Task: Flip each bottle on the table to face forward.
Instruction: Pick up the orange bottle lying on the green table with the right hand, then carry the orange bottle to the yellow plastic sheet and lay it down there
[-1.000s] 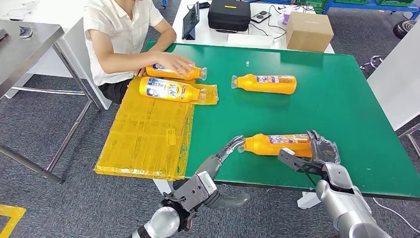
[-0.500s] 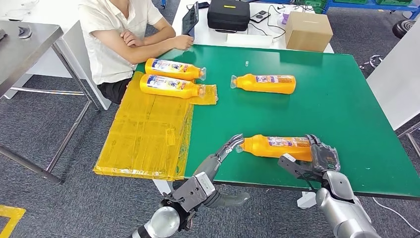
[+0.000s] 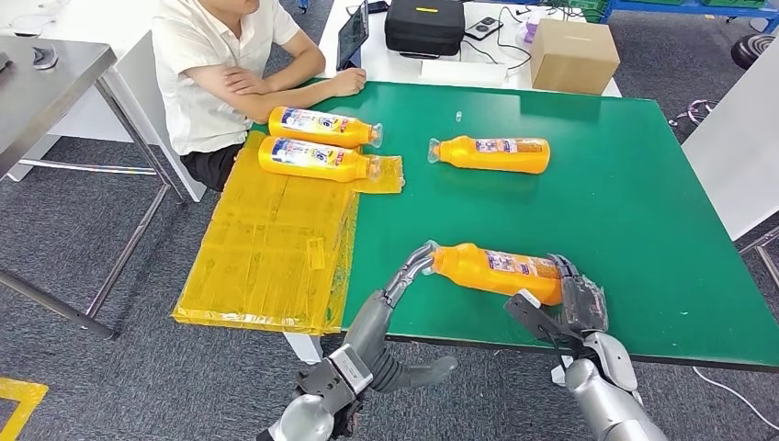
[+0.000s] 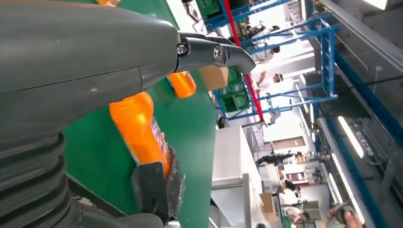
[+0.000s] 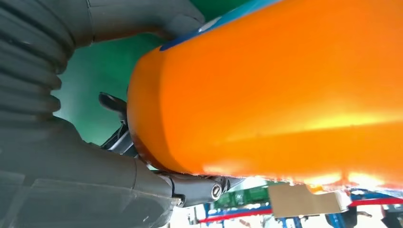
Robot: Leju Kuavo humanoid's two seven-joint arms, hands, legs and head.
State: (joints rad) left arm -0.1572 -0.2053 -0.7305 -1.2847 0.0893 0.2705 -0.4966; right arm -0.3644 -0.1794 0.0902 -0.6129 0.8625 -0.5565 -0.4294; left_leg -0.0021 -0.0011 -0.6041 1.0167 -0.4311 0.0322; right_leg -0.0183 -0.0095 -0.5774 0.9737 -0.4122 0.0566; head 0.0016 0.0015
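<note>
In the head view we are working the near bottle (image 3: 496, 272), lying close to the front edge of the green tabletop (image 3: 625, 211). Our right robot hand (image 3: 565, 308) is gripping its base; our left robot hand (image 3: 409, 276) is held well above the table, clear of the bottle, with fingers extended, holding nothing. We judge the roll needs only the right hand's grip, kept away from the edge.

The left wrist view is adding the bottle's label side (image 4: 142, 130).

The right wrist view is showing the grip close up: fingers wrapping the orange base (image 5: 266, 95).
</note>
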